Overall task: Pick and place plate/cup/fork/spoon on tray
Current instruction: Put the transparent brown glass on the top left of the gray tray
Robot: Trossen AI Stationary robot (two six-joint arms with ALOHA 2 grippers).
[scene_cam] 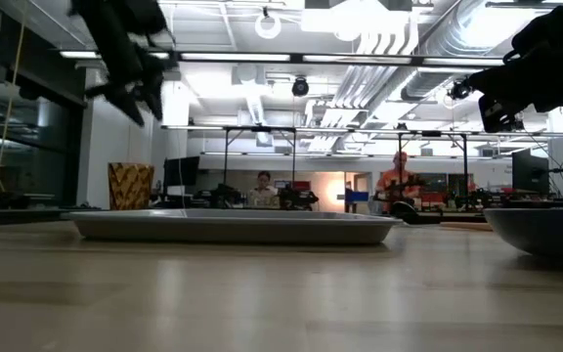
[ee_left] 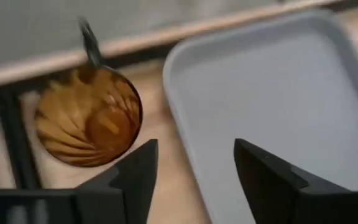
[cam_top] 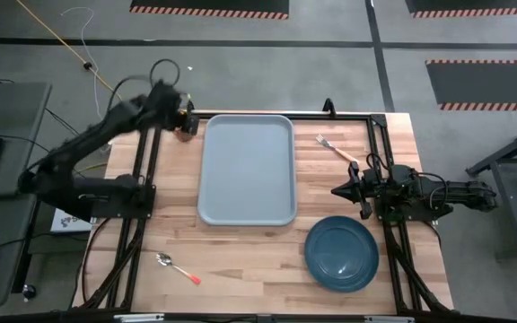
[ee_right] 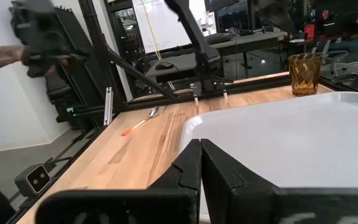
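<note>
Cup (cam_top: 188,125) upper left of high view, beside tray (cam_top: 246,168); nothing loaded yet. Left gripper (ee_left: 194,171) above cup, fingers apart. Right gripper (ee_right: 200,163) closed, idle. Plate (cam_top: 341,254), fork (cam_top: 336,148), spoon (cam_top: 178,267) still on table.

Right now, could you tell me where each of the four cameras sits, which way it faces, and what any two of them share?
High view: above the table, looking straight down on the tray, plate, fork, spoon and both arms.
Low view: at tabletop height, looking level across the tray into the room; arms enter from above.
Left wrist view: above the table's far edge, looking down past the open left gripper at the cup.
Right wrist view: low beside the tray, looking across it past the shut right gripper.
Shared: both wrist views show cup and tray.
</note>
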